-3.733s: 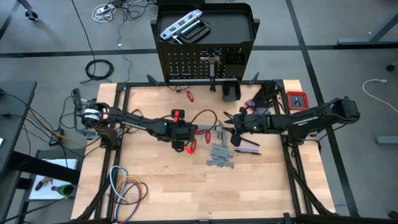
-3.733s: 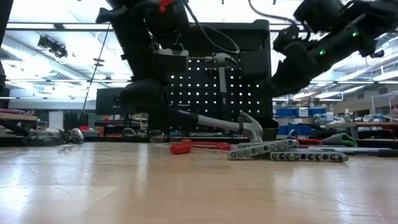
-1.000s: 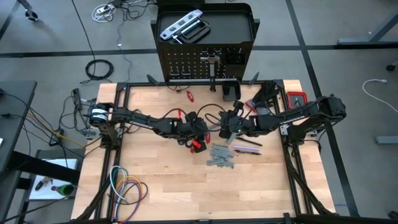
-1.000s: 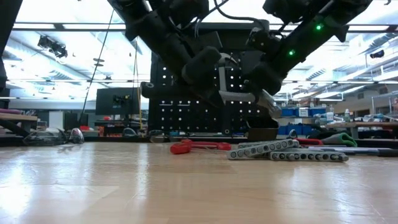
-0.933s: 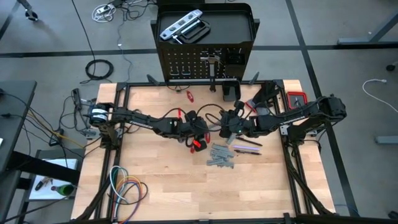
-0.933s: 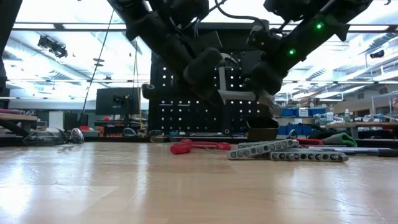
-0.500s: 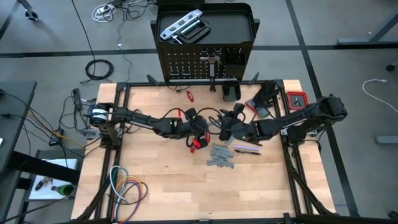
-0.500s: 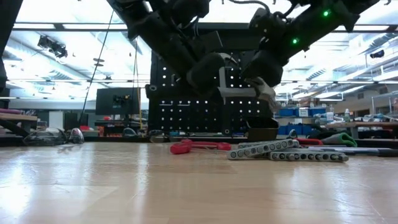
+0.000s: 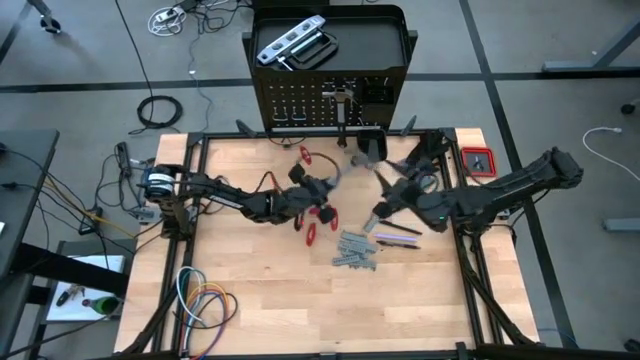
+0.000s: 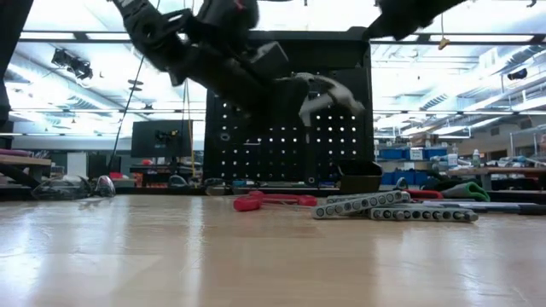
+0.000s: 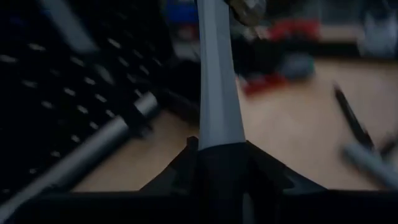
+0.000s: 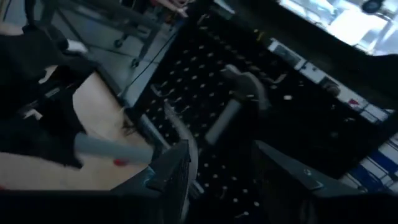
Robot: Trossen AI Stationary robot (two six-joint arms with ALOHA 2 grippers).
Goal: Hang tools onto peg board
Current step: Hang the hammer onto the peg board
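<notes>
Noted hammer (image 11: pixel 214 93) clenched in L gripper (image 9: pixel 330 182): grip closed on dark lower end of handle, plain grey shaft running fwd out of the fingers, steel claw head at far end. Saw it raised off the table (image 9: pixel 260 290) in low view, head up high in front of the peg board (image 9: pixel 300 100), approx. over the back-centre of the table in high view; head blurred there. Found R gripper (image 9: pixel 380 208) released, fingers (image 12: pixel 171 168) spread w/ nothing between them, above the table just beside the L one, on its right. Logged peg board as black upright panel w/ rows of small holes, standing past the table's far edge, black tray (image 9: pixel 375 40) on top. Saw 2nd hammer (image 9: pixel 342 105) hung on the board, head up, handle down. Saw silver level (image 9: pixel 285 42) and black C-clamp (image 9: pixel 315 50) lying in the tray, touching or nearly so. Counted grey perforated strips (image 9: pixel 355 250) in a loose pile on the table, near centre, under/near the R arm; dark thin screwdrivers (image 9: pixel 398 238) just right of the pile; red-handled pliers (image 9: pixel 303 153) flat nr the back edge, left of the held hammer. Checked for brands/labels/writing on tools and board: too small or blurred to read.
</notes>
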